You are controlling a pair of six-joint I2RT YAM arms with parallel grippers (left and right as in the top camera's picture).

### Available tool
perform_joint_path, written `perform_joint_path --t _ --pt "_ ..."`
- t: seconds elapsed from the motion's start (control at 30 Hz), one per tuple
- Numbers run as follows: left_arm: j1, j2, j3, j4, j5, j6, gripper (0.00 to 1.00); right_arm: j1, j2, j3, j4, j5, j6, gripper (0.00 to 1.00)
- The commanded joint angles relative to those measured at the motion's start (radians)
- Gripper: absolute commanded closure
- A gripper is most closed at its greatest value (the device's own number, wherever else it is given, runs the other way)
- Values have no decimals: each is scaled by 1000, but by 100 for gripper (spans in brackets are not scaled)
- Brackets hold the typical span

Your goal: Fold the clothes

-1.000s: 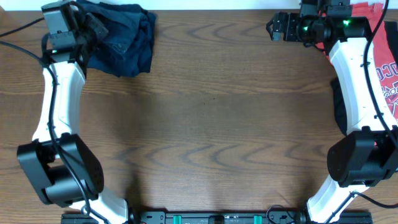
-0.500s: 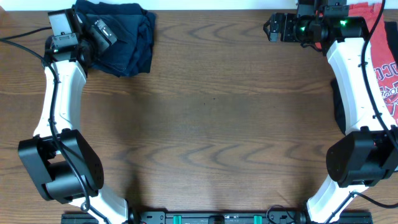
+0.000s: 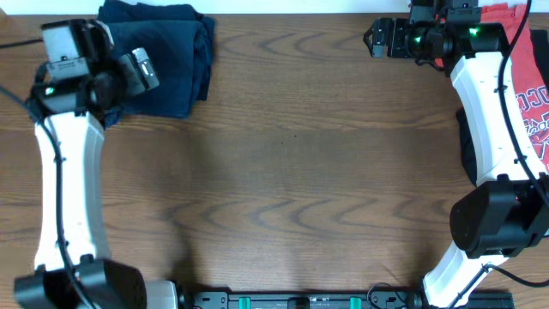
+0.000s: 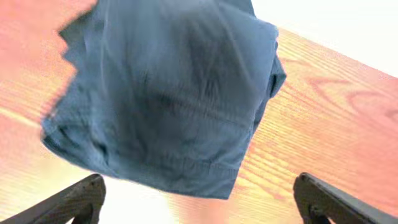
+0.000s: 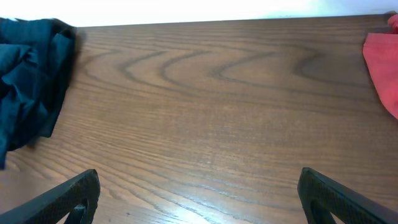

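The clothes (image 3: 171, 51) are a folded dark navy bundle at the table's far left corner. In the left wrist view the same navy cloth (image 4: 168, 93) shows just beyond my fingers. My left gripper (image 3: 146, 70) hovers at the bundle's near left edge. It (image 4: 199, 208) is open, both fingers (image 4: 74, 202) wide apart with navy cloth showing between them. My right gripper (image 3: 374, 40) is at the far right of the table, open and empty (image 5: 199, 202). From there the clothes (image 5: 28, 81) show at the far left of its view.
A red T-shirt with white lettering (image 3: 533, 90) lies along the right edge, its corner (image 5: 382, 68) also in the right wrist view. A black garment (image 3: 468, 150) lies partly under the right arm. The table's back edge (image 3: 292, 12) runs just behind both grippers.
My left gripper has opened and let go of the navy clothes, then drawn back toward the front. The right arm has not moved.
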Motion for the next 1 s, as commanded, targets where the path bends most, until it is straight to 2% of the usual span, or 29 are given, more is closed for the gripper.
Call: perform_joint_path --t 0.0,0.27,0.33,0.5,0.67,0.87,0.9,0.97 --pt "2 56 5 32 -43 101 13 7 -3 3 3 6 -15 1" --pt "-28 338 5 380 -41 122 48 7 -3 3 1 6 -15 1" --pt "-44 391 5 422 -41 122 50 7 -3 3 1 6 -15 1" --pt "-78 487 5 569 -46 163 51 7 -3 3 5 7 -15 1" --pt "-90 584 5 786 -191 170 51 7 -3 3 8 7 -15 1" --pt "-86 750 5 899 -217 290 50 6 -3 3 8 20 -15 1" --pt "-85 783 5 924 -246 293 49 6 -3 3 8 25 -15 1" --pt "-83 836 5 977 -290 293 36 6 -3 3 6 30 -15 1"
